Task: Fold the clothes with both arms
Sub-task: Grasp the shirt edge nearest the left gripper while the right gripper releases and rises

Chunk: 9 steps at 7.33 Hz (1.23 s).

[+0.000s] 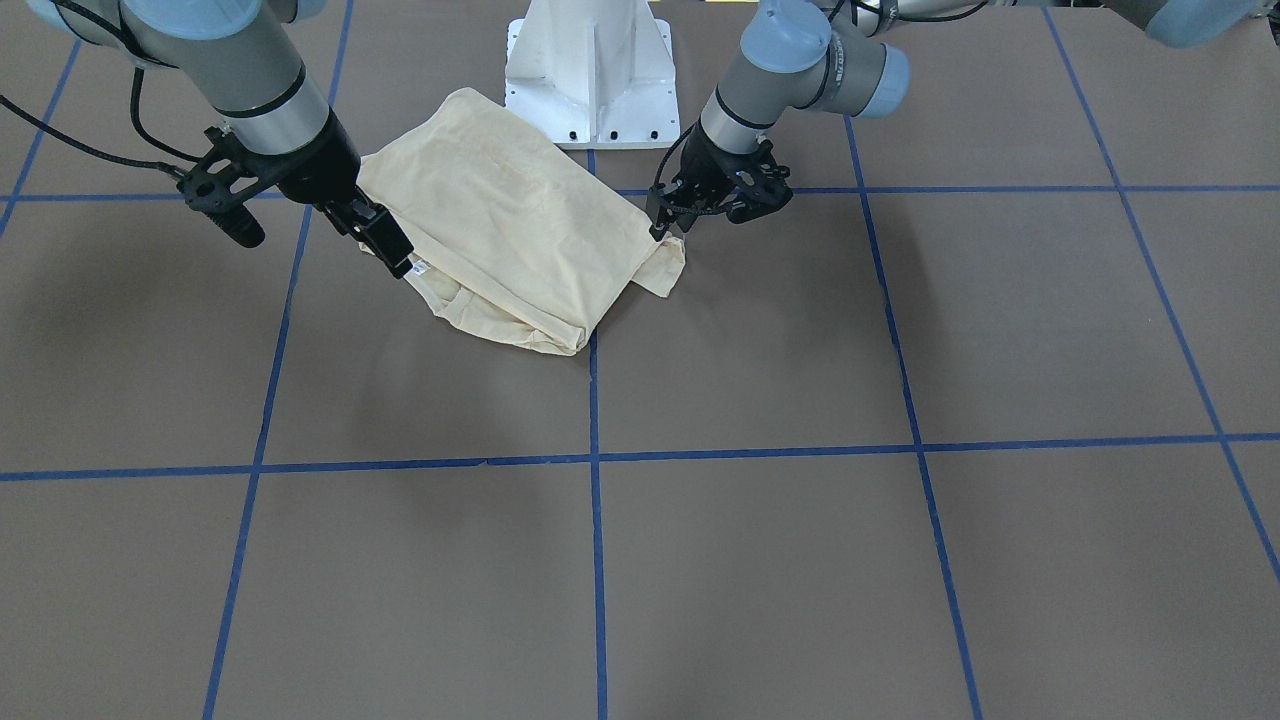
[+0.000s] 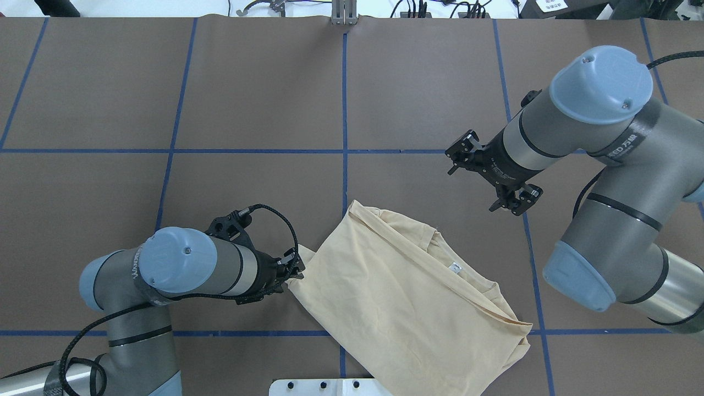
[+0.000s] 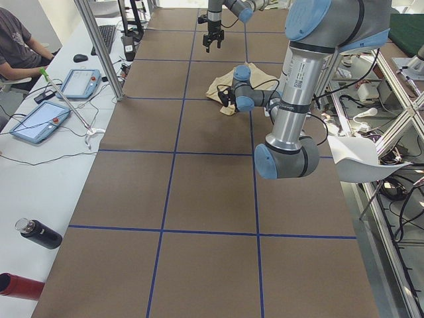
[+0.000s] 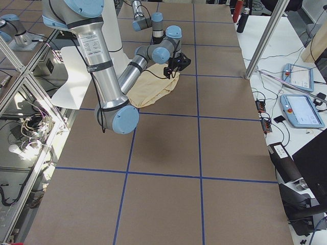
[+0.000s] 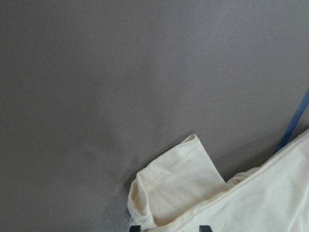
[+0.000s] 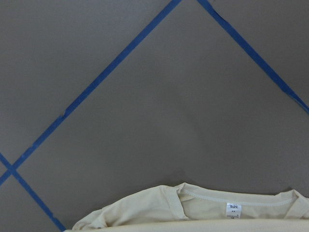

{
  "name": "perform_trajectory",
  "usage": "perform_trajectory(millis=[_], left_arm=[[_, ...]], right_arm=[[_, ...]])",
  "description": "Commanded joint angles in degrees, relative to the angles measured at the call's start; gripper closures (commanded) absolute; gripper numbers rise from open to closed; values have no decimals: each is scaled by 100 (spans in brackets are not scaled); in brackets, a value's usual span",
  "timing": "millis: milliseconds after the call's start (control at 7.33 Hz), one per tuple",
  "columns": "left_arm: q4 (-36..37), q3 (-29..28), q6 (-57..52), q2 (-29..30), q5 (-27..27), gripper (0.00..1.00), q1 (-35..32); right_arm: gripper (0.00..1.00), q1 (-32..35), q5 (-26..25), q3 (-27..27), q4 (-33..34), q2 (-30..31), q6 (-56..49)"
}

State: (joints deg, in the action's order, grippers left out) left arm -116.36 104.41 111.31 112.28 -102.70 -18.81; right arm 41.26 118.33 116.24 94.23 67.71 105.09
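Pale yellow T-shirt; brown table with blue grid.

"What sort of place is this?"

"A robotics lab. Two robot arms flank a white pedestal at a long tabletop. It's covered in brown sheeting and marked into squares with blue tape."

"And beyond the rig itself?"

"A white bench runs alongside, carrying teach pendants, a keyboard and a mouse. A seated person is at it. Aluminium posts stand at the tabletop's edge, and on the far side loose cables trail through open metal racking."
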Motion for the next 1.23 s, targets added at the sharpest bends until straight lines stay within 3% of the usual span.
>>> perform_trajectory(millis=[0, 546, 682, 819, 1092], left_arm=[[26, -52, -4, 66, 13, 45, 70], [9, -184, -83, 93, 22, 49, 79], [17, -193, -57, 101, 22, 65, 79], [0, -219, -83, 102, 22, 100, 79], [17, -132, -423, 102, 22, 100, -95]], right_arm=[[0, 5, -12, -137, 7, -21, -32], [0, 5, -56, -181, 43, -12, -41], [0, 5, -56, -181, 43, -12, -41], [0, -4, -56, -207, 43, -12, -41], [0, -22, -73, -251, 43, -21, -41]])
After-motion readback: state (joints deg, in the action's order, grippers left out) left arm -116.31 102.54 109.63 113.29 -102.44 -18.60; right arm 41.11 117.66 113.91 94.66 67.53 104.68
